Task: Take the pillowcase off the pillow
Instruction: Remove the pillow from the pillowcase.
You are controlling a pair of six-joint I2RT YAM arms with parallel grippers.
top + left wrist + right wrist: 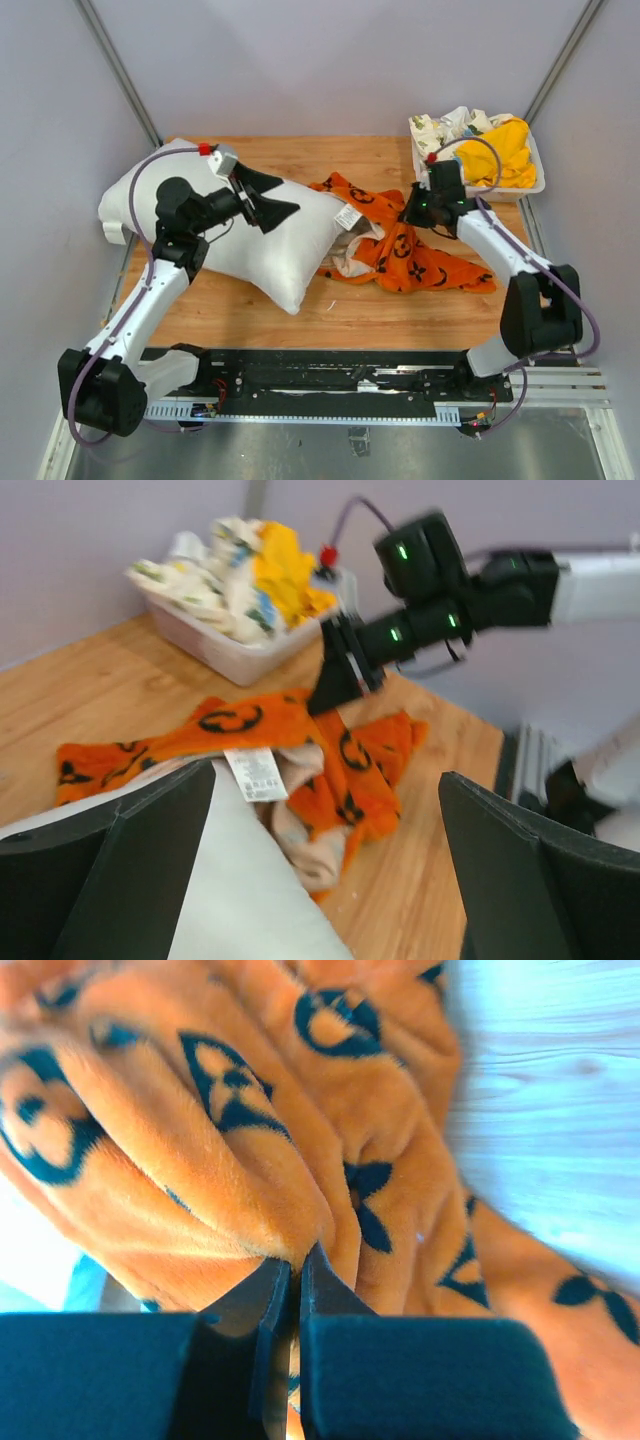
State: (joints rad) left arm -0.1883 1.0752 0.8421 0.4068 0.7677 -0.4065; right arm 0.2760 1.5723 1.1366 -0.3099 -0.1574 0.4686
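Pillowcase (420,262) pinched in right fingers (420,1380), bunched against pillow (280,262); left fingers (110,870) spread

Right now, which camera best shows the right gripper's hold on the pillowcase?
Right wrist: the right gripper is pinched shut on a pillowcase fold. Left wrist shows it from the side, blurred; top external shows it small.

The pillowcase (250,1160) is fuzzy, plush orange cloth with a short, soft nap; the pillow (240,255) is smooth, matt white fabric. The table (300,160) is pale wood with visible grain, faintly satin. The right end effector (295,1260) looks like matt black plastic.
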